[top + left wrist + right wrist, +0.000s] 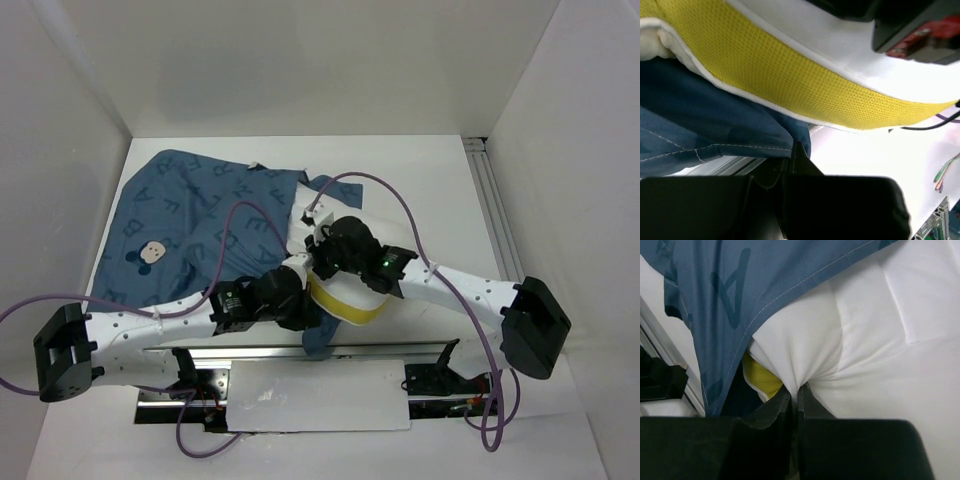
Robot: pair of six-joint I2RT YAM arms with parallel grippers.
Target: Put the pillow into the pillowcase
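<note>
**Pillow at the mouth of the case, both grippers clamped**

The pillowcase [175,215] lies flattened over the far-left part of the table [430,180], a mouse face [150,252] showing toward the left edge. Its open end bunches toward the middle of the near edge. There the left gripper [796,152] has its fingers pressed together on a fold of the blue cloth near the stitched hem [740,148]. The pillow's yellow band [790,75] runs just above the pinch.

The pillow [350,295] sits at the middle of the table, close to the near edge. The band faces that edge, and the far-left part is tucked under the blue cloth. Most of the cushion looks to be outside the case.

The right gripper [797,392] is closed on a pinch of the white quilted cover. The case hem [790,287] crosses the cushion just beyond its fingers.

The step in hand appears to be feeding the pillow through the opening. Next, the right arm would need to drive the cushion toward the far-left corner. Meanwhile the left arm would need to hold the hem firm, or draw it back over the yellow band. The cloth is loose, so the pinch may slip or the mouth may fold shut.
</note>
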